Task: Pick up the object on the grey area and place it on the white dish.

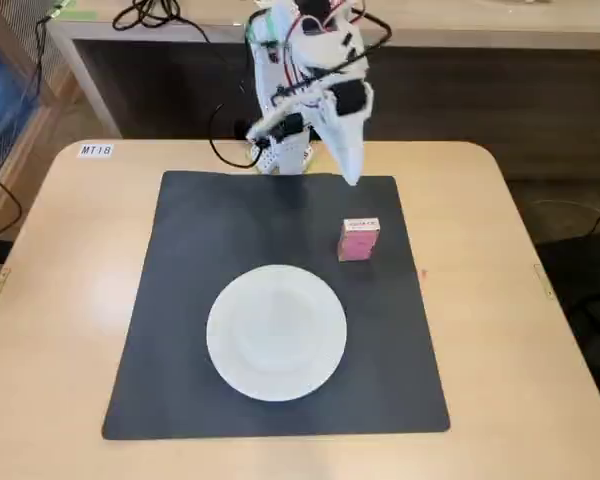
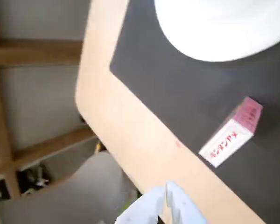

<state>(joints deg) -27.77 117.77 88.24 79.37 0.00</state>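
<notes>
The object, a small pink box (image 1: pixel 359 239) with a whitish label face, stands on the grey area (image 1: pixel 220 230), a dark square mat, near its right back part. In the wrist view the box (image 2: pixel 231 133) lies on the mat (image 2: pixel 177 79) close to its edge. The white dish (image 1: pixel 276 332) sits on the mat's front middle, and its rim (image 2: pixel 214 32) shows at the top of the wrist view. My gripper (image 1: pixel 352 178) hangs above the mat's back edge, behind the box and apart from it. Its fingers (image 2: pixel 170 205) are shut together with nothing between them.
The mat lies on a beige table (image 1: pixel 60 300) with rounded corners and a small label (image 1: pixel 96 150) at the back left. The arm's base (image 1: pixel 280 150) and cables (image 1: pixel 225 140) stand at the table's back edge. Beyond the table's sides are cables, a wooden frame and other things.
</notes>
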